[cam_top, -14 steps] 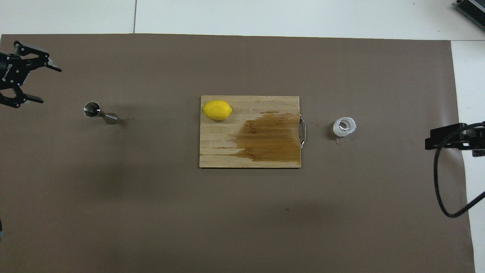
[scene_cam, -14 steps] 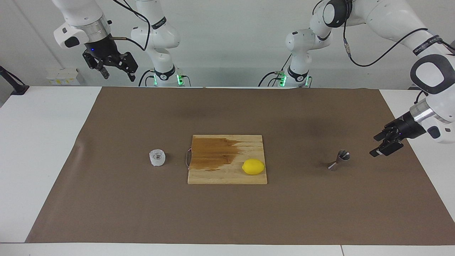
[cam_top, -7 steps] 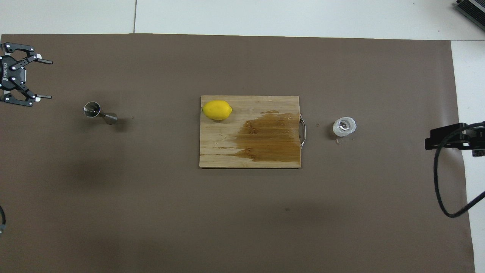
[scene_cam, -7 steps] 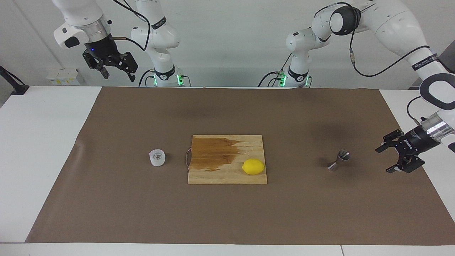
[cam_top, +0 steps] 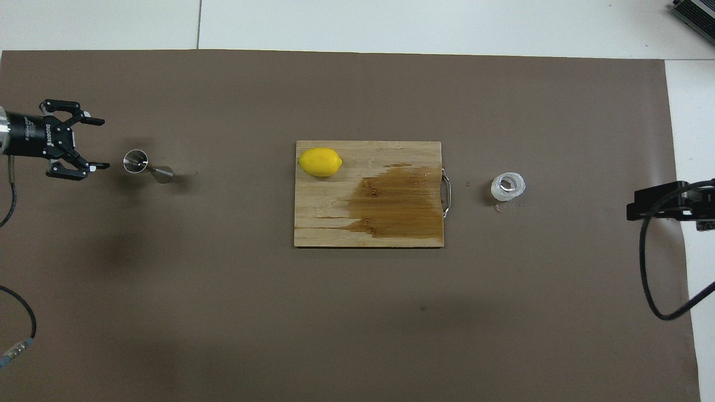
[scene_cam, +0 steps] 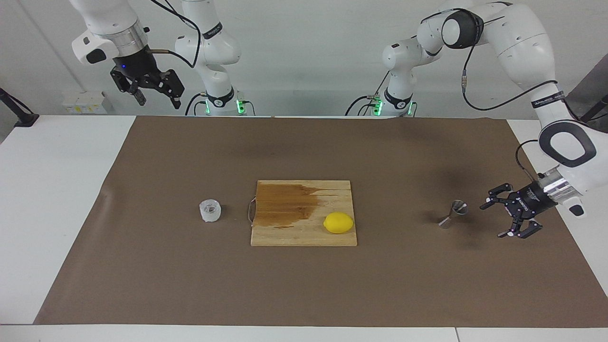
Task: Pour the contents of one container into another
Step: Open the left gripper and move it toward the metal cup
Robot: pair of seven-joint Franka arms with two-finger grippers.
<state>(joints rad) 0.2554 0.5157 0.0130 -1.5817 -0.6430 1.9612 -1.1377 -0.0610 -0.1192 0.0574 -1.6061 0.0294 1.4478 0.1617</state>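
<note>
Jaws: both grippers are spread wide, nothing held.
Left gripper (scene_cam: 502,219): lowering toward the steel jigger (scene_cam: 453,213), still well above the table, not yet ready for a side grasp.
Right gripper (scene_cam: 156,97): kept raised, waiting.
Clear cup (scene_cam: 210,211): stood beside the cutting board (scene_cam: 285,235), toward the right arm's end.
Count: one jigger, one cup, one lemon (scene_cam: 338,223).
</note>
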